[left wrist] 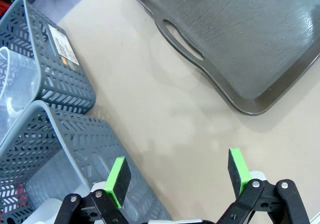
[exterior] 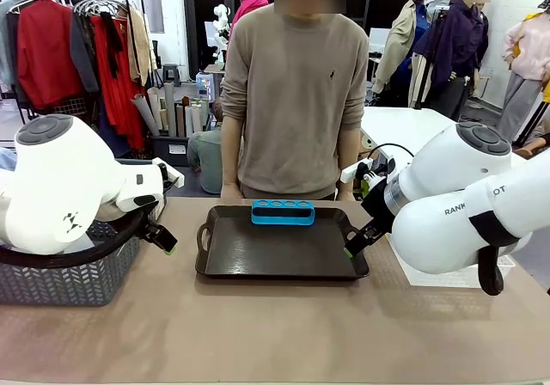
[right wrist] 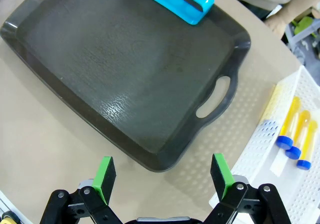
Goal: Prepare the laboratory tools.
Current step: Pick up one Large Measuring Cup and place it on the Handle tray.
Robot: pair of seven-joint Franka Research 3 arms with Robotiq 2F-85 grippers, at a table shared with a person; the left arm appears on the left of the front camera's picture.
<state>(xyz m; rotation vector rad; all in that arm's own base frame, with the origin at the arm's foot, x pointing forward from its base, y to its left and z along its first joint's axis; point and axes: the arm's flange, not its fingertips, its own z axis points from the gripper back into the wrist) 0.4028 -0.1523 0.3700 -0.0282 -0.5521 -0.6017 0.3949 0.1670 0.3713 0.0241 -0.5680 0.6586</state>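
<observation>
Beige bench (exterior: 275, 333): carries all items. Left white arm (exterior: 60, 187) enters low from the left, wrist turned toward the middle. Its tool (left wrist: 179, 171) hangs above bare bench between a grey woven-look plastic basket (left wrist: 65, 79) and the left handle of the black handled tray (exterior: 284, 252), jaws wide apart, empty.

Right white arm (exterior: 464, 204) reaches in from the right. Its tool (right wrist: 162, 176) hangs over the tray's near right corner, jaws wide apart, empty.

Blue four-hole rack (exterior: 283, 212) stands inside the tray at its far edge. Small orange blue-capped tubes (right wrist: 292, 129) lie in a white perforated basket (right wrist: 260, 154) beside the tray's right handle.
</observation>
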